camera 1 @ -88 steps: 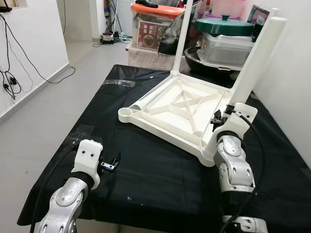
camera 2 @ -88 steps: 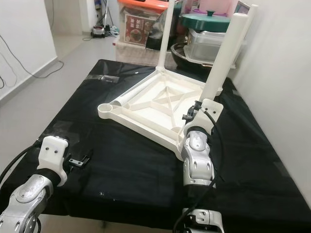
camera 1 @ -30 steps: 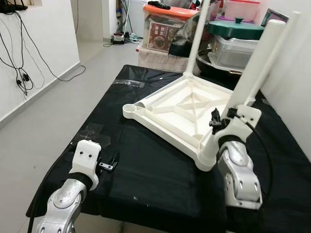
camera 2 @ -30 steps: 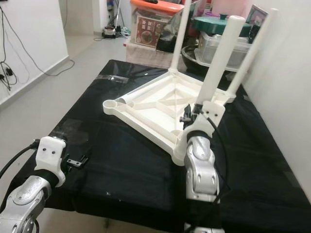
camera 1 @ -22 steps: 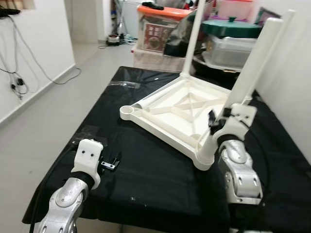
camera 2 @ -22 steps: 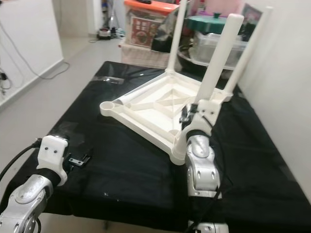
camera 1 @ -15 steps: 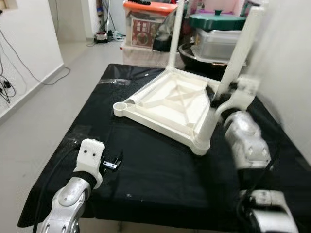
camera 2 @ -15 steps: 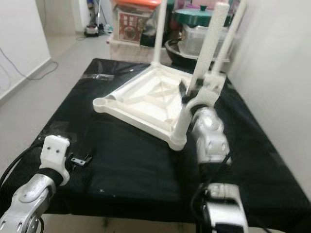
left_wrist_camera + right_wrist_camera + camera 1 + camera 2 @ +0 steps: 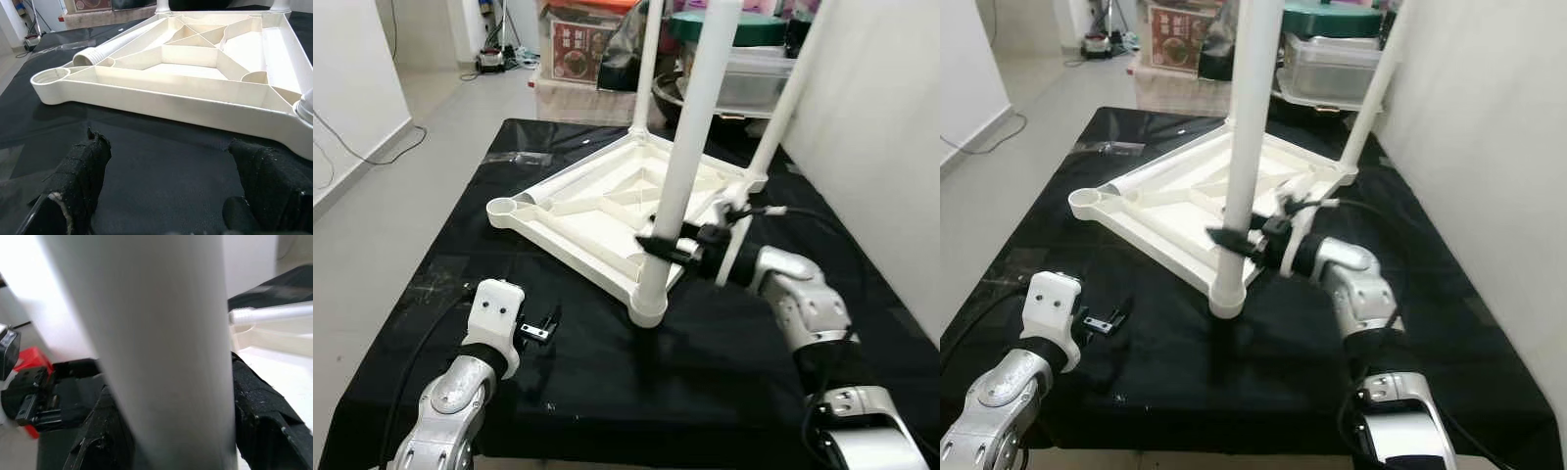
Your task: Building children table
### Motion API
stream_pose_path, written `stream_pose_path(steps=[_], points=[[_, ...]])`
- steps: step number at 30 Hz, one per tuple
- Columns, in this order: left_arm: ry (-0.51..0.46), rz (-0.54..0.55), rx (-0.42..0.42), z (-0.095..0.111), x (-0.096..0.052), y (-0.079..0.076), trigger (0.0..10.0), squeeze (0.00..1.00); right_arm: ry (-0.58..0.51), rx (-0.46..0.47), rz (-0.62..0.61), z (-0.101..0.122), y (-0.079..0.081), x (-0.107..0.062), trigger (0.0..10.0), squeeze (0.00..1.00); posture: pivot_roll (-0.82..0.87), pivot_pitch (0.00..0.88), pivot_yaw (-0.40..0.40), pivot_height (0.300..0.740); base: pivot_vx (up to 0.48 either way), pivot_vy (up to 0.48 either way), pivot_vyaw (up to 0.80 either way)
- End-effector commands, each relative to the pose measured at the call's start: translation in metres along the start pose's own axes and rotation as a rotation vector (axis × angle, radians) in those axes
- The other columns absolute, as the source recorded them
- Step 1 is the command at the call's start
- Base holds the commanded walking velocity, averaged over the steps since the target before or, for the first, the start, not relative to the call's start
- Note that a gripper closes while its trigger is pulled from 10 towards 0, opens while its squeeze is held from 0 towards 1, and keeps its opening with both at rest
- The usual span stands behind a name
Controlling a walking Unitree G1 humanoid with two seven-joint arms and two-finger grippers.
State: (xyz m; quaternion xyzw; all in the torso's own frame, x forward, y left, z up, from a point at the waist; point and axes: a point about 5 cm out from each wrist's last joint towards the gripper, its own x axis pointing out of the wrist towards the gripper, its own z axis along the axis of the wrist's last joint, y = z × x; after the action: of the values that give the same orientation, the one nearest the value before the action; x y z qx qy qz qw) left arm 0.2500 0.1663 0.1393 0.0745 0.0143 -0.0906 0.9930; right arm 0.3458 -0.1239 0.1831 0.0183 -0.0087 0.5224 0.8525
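Leg (image 9: 688, 147) upright in near corner socket, clamped low by right gripper (image 9: 658, 244); left gripper (image 9: 541, 330) open, well apart.

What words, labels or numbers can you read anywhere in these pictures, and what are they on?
None can be read.
Red printed label on the storage box behind the table: too small and blurred to read.
Upturned white table top, its legs, and both grippers: no text.
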Motion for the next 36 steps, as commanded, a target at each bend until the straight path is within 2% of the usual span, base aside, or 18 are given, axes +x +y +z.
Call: stream_pose_path(steps=[1, 5, 6, 8, 9, 11, 12, 14, 17, 18, 21, 23, 28, 29, 30, 34, 35, 36], points=[[0.011, -0.009, 0.012, -0.003, -0.001, 0.000, 10.0, 0.00, -0.022, -0.016, 0.022, 0.004, 0.002, 0.009, 10.0, 0.00, 0.14, 0.000, -0.126, 0.740, 0.000, 0.000, 0.00], [0.011, -0.011, 0.014, -0.002, -0.002, 0.000, 10.0, 0.00, -0.116, -0.021, -0.038, 0.016, -0.002, 0.016, 10.0, 0.00, 0.13, 0.000, -0.126, 0.740, 0.000, 0.000, 0.00], [0.010, -0.011, 0.014, -0.002, -0.002, 0.000, 10.0, 0.00, -0.163, -0.018, -0.080, 0.021, -0.004, 0.016, 0.3, 0.00, 0.13, 0.000, -0.126, 0.740, 0.000, 0.000, 0.00], [0.009, -0.010, 0.013, -0.002, -0.002, 0.000, 10.0, 0.00, -0.214, -0.044, -0.199, 0.026, -0.010, 0.014, 0.0, 0.00, 0.13, 0.000, -0.127, 0.740, 0.000, 0.000, 0.00], [0.009, -0.010, 0.013, -0.002, -0.002, 0.000, 10.0, 0.00, -0.214, -0.044, -0.199, 0.026, -0.010, 0.014, 0.0, 0.00, 0.13, 0.000, -0.127, 0.740, 0.000, 0.000, 0.00], [0.006, -0.007, 0.012, -0.001, -0.003, 0.000, 10.0, 0.00, -0.223, -0.075, -0.474, 0.025, -0.021, 0.004, 0.0, 0.00, 0.12, 0.000, -0.128, 0.740, 0.000, 0.000, 0.00], [0.006, -0.007, 0.012, -0.001, -0.003, 0.000, 10.0, 0.00, -0.223, -0.075, -0.474, 0.025, -0.021, 0.004, 0.0, 0.00, 0.12, 0.000, -0.128, 0.740, 0.000, 0.000, 0.00], [0.004, -0.006, 0.011, 0.000, -0.004, 0.000, 10.0, 0.00, -0.162, -0.070, -0.913, 0.015, -0.038, -0.023, 0.0, 0.00, 0.11, 0.000, -0.121, 0.740, 0.000, 0.000, 0.00], [0.004, -0.005, 0.012, 0.000, -0.005, 0.000, 10.0, 0.00, -0.137, -0.059, -1.099, 0.009, -0.042, -0.038, 0.0, 0.00, 0.11, 0.000, -0.121, 0.740, 0.000, 0.000, 0.00], [0.004, -0.006, 0.012, 0.000, -0.005, 0.000, 10.0, 0.00, -0.084, -0.079, -1.314, 0.002, -0.040, -0.060, 0.0, 0.00, 0.11, 0.000, -0.118, 0.740, 0.000, 0.000, 0.00], [0.006, -0.006, 0.014, 0.000, -0.005, 0.000, 10.0, 0.00, -0.028, -0.100, -1.426, -0.006, -0.029, -0.074, 0.0, 0.00, 0.09, 0.000, -0.112, 0.740, 0.000, 0.000, 0.00], [0.009, -0.006, 0.017, 0.000, -0.005, 0.001, 10.0, 0.00, 0.083, -0.095, -1.503, -0.019, -0.006, -0.089, 0.0, 0.00, 0.07, 0.000, -0.096, 0.740, 0.000, 0.000, 0.00], [0.011, -0.007, 0.020, 0.000, -0.005, 0.002, 10.0, 0.00, 0.141, -0.065, -1.481, -0.024, 0.005, -0.091, 0.0, 0.00, 0.07, 0.000, -0.092, 0.740, 0.000, 0.000, 0.00], [0.011, -0.009, 0.020, 0.000, -0.005, 0.002, 10.0, 0.00, 0.086, -0.016, -1.440, -0.021, 0.003, -0.088, 10.0, 0.00, 0.06, 0.000, -0.086, 0.740, 0.000, 0.000, 0.00], [0.012, -0.011, 0.021, 0.000, -0.005, 0.002, 10.0, 0.00, -0.005, -0.033, -1.377, -0.008, 0.000, -0.080, 10.0, 1.00, 0.07, 0.000, -0.088, 0.740, 0.000, 0.000, 0.00], [0.013, -0.013, 0.021, 0.000, -0.004, 0.002, 10.0, 0.00, -0.069, -0.048, -1.334, 0.002, -0.002, -0.075, 10.0, 1.00, 0.07, 0.000, -0.089, 0.740, 0.000, 0.000, 0.00], [0.013, -0.013, 0.021, 0.000, -0.003, 0.002, 10.0, 0.00, -0.163, -0.053, -1.152, 0.020, -0.015, -0.059, 10.0, 0.00, 0.08, 0.000, -0.097, 0.740, 0.000, 0.000, 0.00], [0.013, -0.013, 0.021, 0.000, -0.003, 0.002, 10.0, 0.00, -0.163, -0.053, -1.152, 0.020, -0.015, -0.059, 10.0, 0.00, 0.08, 0.000, -0.097, 0.740, 0.000, 0.000, 0.00]])
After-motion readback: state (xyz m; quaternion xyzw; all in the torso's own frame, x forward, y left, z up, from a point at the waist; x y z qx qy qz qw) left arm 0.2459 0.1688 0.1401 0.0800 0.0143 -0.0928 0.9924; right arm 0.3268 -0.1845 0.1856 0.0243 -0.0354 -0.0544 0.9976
